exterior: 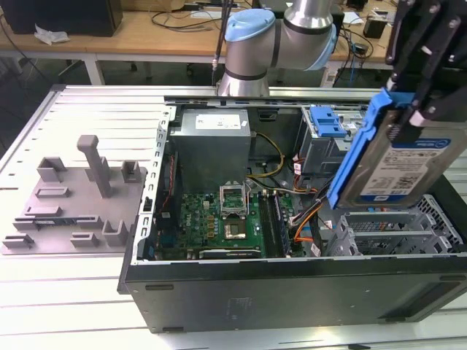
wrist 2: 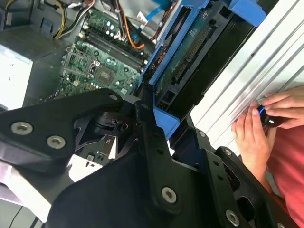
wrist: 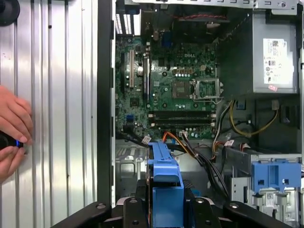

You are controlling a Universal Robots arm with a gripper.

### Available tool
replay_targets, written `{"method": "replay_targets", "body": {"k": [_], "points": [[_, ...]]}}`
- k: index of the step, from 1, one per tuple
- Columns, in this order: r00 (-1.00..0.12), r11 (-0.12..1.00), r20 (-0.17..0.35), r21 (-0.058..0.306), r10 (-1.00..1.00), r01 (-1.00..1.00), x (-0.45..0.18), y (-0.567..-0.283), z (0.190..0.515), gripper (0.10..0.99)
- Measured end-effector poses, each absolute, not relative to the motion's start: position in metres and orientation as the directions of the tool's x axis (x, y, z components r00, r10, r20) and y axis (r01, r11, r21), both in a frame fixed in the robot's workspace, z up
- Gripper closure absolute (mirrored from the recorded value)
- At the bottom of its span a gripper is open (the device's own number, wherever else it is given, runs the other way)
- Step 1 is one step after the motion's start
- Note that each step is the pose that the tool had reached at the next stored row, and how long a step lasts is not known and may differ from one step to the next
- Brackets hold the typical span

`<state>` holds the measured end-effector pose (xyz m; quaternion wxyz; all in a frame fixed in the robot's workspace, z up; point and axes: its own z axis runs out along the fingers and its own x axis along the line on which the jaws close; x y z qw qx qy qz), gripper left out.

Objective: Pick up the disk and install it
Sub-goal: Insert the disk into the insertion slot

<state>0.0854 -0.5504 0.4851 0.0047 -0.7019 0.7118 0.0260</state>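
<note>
Disk (exterior: 412,168) clamped in gripper (exterior: 414,115), long axis steeply tilted, lower end twd drive cage (exterior: 387,230) directly below.

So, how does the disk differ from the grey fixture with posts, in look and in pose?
The disk is silver with a white-and-blue label and blue rails; the grey fixture is plain grey all over. The disk hangs tilted in the claw above the open computer case; the fixture lies flat on the table beside it. The disk is a smooth slab; the fixture carries upright posts.
</note>
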Motion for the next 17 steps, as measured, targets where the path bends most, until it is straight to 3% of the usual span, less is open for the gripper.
{"method": "replay_targets", "body": {"k": [17], "points": [[-0.015, 0.013, -0.043, 0.030, -0.999, -0.999, 0.112, -0.552, 0.481, 0.718]]}}
